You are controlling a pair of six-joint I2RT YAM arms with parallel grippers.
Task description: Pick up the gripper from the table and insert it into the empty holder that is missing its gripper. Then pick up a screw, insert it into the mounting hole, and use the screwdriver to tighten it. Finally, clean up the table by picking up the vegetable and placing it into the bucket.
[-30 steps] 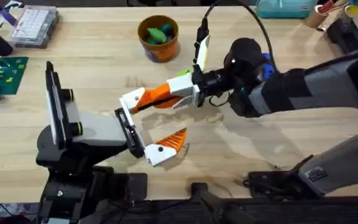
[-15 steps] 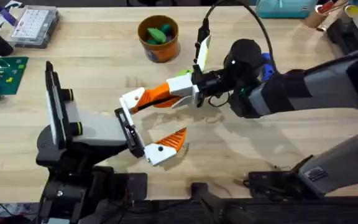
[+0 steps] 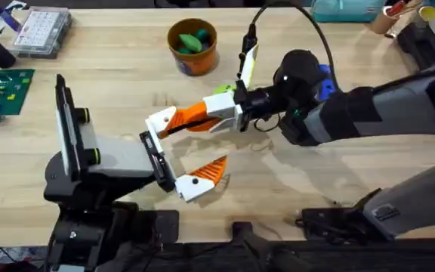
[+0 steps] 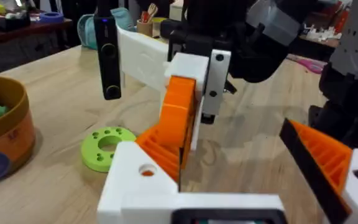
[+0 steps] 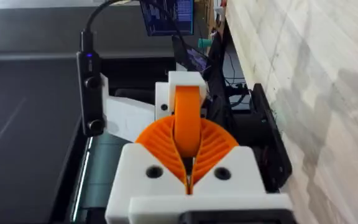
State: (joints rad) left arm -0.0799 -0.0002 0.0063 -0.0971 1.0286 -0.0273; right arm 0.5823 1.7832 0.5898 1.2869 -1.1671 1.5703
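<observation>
My right gripper (image 3: 187, 117) is shut on the small orange gripper (image 5: 188, 106) and presses it against the white holder (image 3: 157, 121) on my left arm's black jaw. In the left wrist view the ribbed orange gripper (image 4: 157, 152) lies on the holder (image 4: 138, 186), with the right arm's fingers (image 4: 182, 106) coming down onto it. My left gripper (image 4: 229, 155) stands open, and its other orange finger (image 3: 206, 172) is well apart. The green ring (image 4: 107, 146) lies flat on the table beside the orange bucket (image 3: 192, 45). The screwdriver's blue handle (image 3: 323, 79) peeks from behind the right arm.
A black-and-yellow stick with a cable (image 3: 246, 60) rises from the right wrist. A clear parts box (image 3: 42, 30) and a green board (image 3: 2, 87) sit at the far left. Dark green and teal toys lie inside the bucket.
The right arm's wrist has not moved; the gripper stays pressed at the holder. The left arm has not moved.
</observation>
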